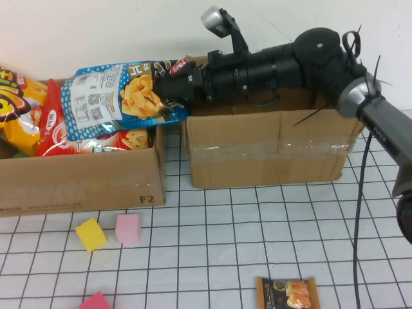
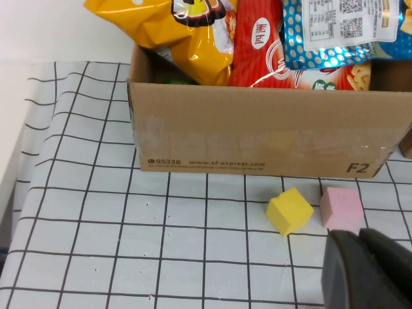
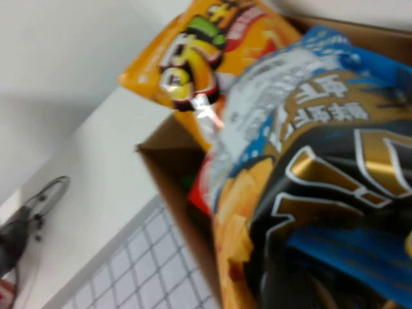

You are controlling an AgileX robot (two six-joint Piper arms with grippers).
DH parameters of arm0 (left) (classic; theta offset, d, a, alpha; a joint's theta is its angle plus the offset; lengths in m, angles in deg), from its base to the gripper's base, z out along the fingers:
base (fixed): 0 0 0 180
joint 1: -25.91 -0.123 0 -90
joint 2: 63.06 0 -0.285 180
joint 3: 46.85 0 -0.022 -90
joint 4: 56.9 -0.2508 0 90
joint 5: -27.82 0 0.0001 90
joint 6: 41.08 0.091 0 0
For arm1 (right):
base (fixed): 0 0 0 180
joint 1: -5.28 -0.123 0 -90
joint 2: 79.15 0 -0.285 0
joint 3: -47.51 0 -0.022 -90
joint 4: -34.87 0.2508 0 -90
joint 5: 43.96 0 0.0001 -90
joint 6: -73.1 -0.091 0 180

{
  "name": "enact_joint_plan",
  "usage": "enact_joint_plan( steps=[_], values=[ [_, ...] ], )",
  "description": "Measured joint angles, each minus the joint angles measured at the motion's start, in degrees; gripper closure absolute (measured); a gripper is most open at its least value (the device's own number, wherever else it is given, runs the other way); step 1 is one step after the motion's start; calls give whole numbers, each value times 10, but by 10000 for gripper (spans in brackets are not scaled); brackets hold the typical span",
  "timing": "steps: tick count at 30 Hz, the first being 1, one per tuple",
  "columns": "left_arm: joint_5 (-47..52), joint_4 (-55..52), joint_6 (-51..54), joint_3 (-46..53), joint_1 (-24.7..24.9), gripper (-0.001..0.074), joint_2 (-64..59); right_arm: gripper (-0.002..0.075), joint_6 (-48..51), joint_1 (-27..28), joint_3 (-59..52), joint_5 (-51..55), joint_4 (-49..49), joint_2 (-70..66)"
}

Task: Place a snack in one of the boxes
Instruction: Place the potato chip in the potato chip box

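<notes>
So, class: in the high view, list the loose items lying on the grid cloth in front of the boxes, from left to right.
Yellow cube → pink cube → small snack packet. The red block at the bottom edge overlaps the yellow cube's span, so it is left out.
</notes>
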Motion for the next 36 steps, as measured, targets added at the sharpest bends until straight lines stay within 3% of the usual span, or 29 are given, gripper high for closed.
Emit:
enact_joint_plan(
  steps=[4,6,8,12,19,28,36],
  values=[
    [-2,3,0,0,0,737,0,587,45,0,0,3,71,0],
    [-3,5,0,0,0,737,0,666,66,-1,-1,-4,119,0],
    [-5,4,0,0,0,737,0,699,99,-3,-1,-5,167,0],
    [-5,5,0,0,0,737,0,716,181,-3,1,3,234,0],
    [-9,15,0,0,0,737,0,720,233,-18,57,0,249,0],
    [-9,18,0,0,0,737,0,725,284,-66,71,-62,252,0],
    [-10,34,12,0,0,737,0,725,385,-90,71,-157,253,0]
  ],
)
